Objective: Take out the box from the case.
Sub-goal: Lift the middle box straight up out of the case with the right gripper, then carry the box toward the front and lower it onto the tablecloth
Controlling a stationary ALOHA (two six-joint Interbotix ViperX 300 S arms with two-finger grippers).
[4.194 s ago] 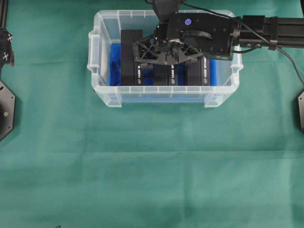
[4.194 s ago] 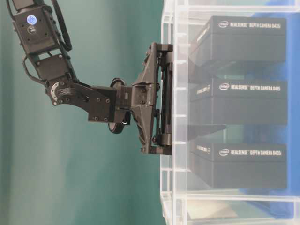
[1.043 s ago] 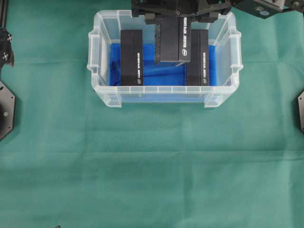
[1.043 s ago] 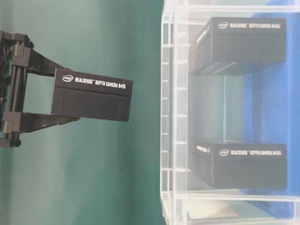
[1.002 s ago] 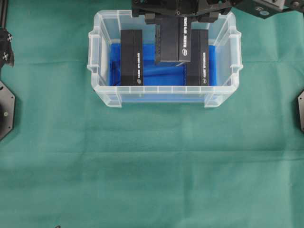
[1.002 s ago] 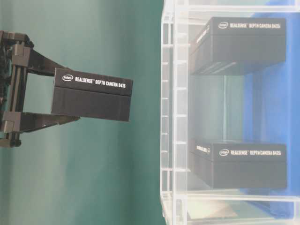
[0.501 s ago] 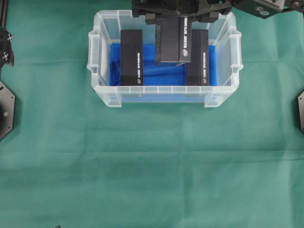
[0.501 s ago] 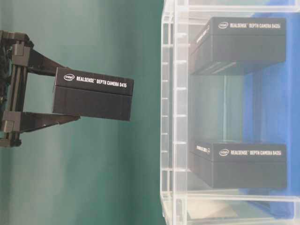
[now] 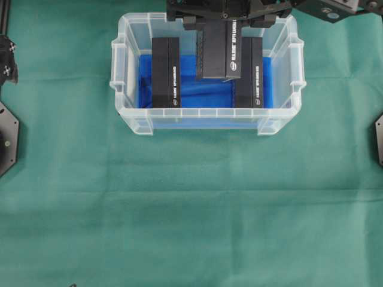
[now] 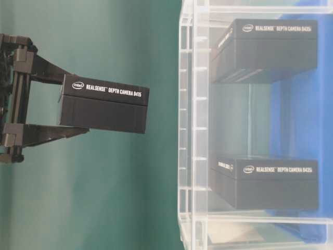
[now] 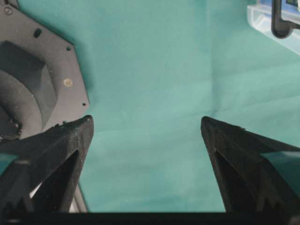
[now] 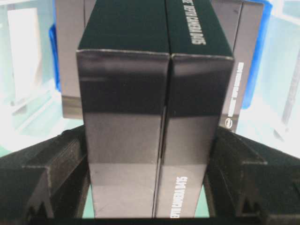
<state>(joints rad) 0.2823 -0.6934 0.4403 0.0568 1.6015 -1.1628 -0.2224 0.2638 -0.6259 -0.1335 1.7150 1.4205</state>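
Note:
The case [image 9: 206, 112] is a clear plastic bin with a blue sheet on its bottom. My right gripper [image 9: 222, 24] is shut on one black box [image 9: 219, 51] and holds it above the middle of the case. In the table-level view the held box [image 10: 104, 104] is clear of the case's rim [image 10: 186, 130], between the right gripper's [image 10: 73, 104] two fingers. The right wrist view shows the box [image 12: 154, 93] clamped between both fingers [image 12: 56, 168]. My left gripper [image 11: 146, 122] stands open over bare green cloth, holding nothing.
Two more black boxes stay inside the case, one at the left [image 9: 165, 72] and one at the right [image 9: 251, 72]. Green cloth [image 9: 191, 209] covers the table. A black base plate [image 11: 33, 84] lies beside the left gripper, and a case corner [image 11: 262, 18] shows far off.
Four seconds ago my right gripper was down in the case around the middle box; now that box hangs above the rim. Over the last second it has barely shifted.

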